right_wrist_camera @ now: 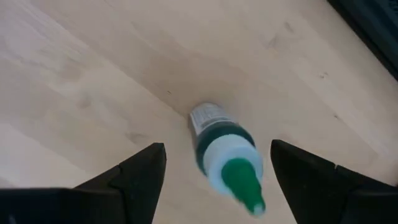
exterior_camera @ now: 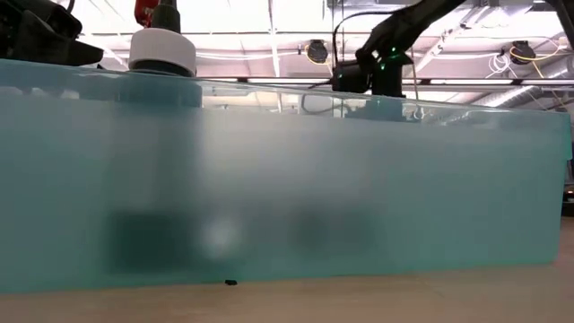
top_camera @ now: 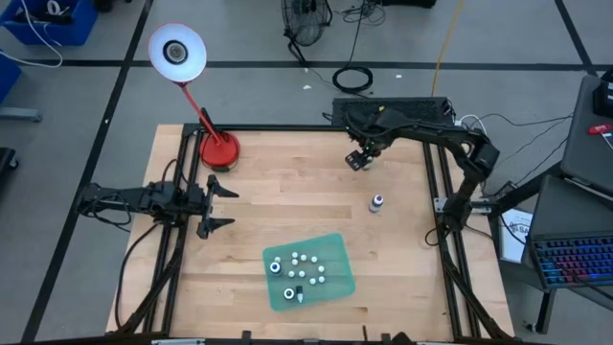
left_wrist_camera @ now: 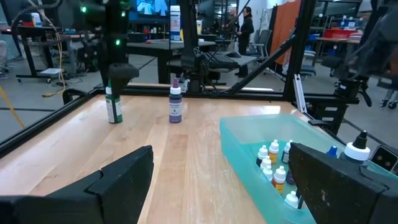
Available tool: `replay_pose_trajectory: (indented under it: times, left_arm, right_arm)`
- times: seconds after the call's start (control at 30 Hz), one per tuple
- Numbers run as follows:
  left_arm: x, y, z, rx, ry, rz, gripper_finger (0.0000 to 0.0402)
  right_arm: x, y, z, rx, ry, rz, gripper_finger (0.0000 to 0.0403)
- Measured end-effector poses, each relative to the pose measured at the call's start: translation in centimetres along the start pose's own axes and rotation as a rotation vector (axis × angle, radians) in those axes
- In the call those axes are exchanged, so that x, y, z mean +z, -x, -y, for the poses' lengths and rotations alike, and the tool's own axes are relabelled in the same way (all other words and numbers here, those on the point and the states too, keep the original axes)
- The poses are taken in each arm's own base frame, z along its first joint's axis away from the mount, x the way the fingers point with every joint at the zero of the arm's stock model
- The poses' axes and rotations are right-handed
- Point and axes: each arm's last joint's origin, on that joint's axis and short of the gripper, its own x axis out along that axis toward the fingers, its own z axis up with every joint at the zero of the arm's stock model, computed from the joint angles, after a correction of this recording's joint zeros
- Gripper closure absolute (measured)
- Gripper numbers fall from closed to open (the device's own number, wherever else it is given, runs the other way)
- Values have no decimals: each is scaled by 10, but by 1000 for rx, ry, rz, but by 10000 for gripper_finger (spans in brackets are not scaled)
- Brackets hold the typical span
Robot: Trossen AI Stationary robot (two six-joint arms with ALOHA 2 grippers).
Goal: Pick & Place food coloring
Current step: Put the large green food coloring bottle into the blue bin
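Note:
A green food coloring bottle [right_wrist_camera: 214, 127], with a white collar and a green tip, stands upright on its base on the wooden table. My right gripper [right_wrist_camera: 217, 148] hovers over it, open, with a finger on either side and touching nothing. In the left wrist view the same green bottle [left_wrist_camera: 112, 107] stands below my right gripper [left_wrist_camera: 120, 71]. A purple bottle [top_camera: 377, 202] stands upright nearby. Several more small bottles [top_camera: 305, 268] sit in a teal tray [top_camera: 330, 251]. My left gripper [top_camera: 225, 203] waits open at the table's left side.
A red desk lamp [top_camera: 218, 149] stands at the table's far left corner. The black frame rails [top_camera: 436, 182] run along the table's sides. The tray's teal wall [exterior_camera: 359, 179] fills the low view. Bare wood lies between the tray and the two standing bottles.

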Motion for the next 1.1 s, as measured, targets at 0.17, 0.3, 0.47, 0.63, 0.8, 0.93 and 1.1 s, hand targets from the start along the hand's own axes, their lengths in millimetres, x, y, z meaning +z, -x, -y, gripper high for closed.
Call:
replay_pose_trajectory:
  times: [0.17, 0.3, 0.47, 0.63, 0.8, 0.93, 1.1]
  left_arm:
    - [0, 0, 0, 0, 0, 0, 36]
    - [0, 0, 0, 0, 0, 0, 37]
    - [0, 0, 0, 0, 0, 0, 36]
    - [0, 0, 0, 0, 0, 0, 37]
    - [0, 0, 0, 0, 0, 0, 36]
    - [0, 0, 0, 0, 0, -1, 36]
    - [0, 0, 0, 0, 0, -1, 36]
  right_arm:
    - [4, -17, -5, -11, 37, -37, 125]
    - [6, -22, -6, -16, 39, -44, 132]
    - [6, -22, -6, -17, 31, -35, 156]
    - [5, -22, -6, -22, 33, -53, 215]
    - [2, -21, -5, -31, 65, -74, 274]
    - [0, -14, -10, -21, 116, -51, 274]
    - [-22, 39, -35, 58, 224, 139, 274]
